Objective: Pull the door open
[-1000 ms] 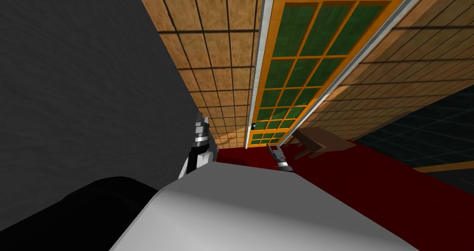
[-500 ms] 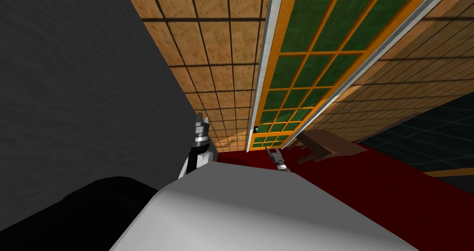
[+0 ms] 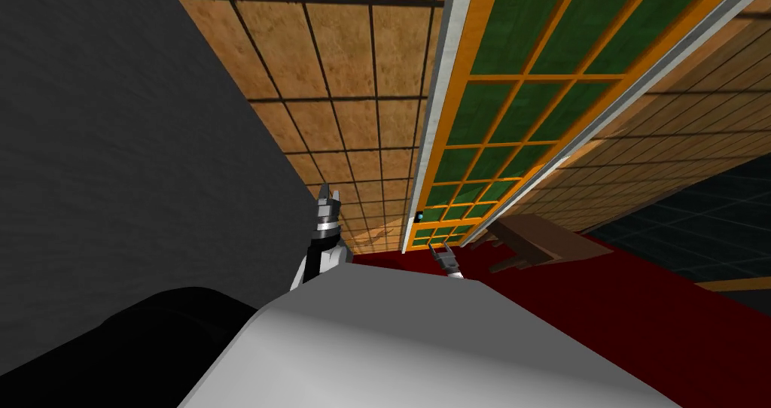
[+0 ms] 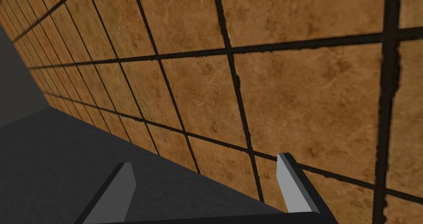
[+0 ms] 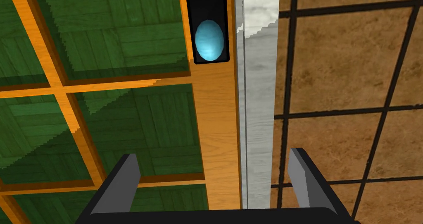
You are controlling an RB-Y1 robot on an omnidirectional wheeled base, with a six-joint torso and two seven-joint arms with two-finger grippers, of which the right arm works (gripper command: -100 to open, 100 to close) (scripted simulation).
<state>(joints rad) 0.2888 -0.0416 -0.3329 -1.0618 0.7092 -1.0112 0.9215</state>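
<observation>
The door (image 3: 512, 102) has an orange frame around green panes and stands shut in a white jamb (image 3: 440, 110). Its pale blue knob (image 3: 419, 216) sits on a black plate near the door's left edge. In the right wrist view the knob (image 5: 209, 39) lies ahead of my right gripper (image 5: 215, 170), a little beyond the fingertips and not touched. The fingers are open with the orange door stile (image 5: 217, 122) between them. In the head view the right gripper (image 3: 443, 253) is low before the door. My left gripper (image 3: 329, 196) is open, raised beside the tiled wall (image 4: 289, 89).
A brown wooden piece of furniture (image 3: 546, 244) stands just right of the door on the dark red floor (image 3: 617, 306). A dark grey wall (image 3: 113, 162) runs close along my left. Brown tiled wall (image 3: 354, 87) flanks the door.
I have moved nearer to the door, which now looms larger in the head view. The right gripper has shifted slightly toward the knob. The left arm holds its pose.
</observation>
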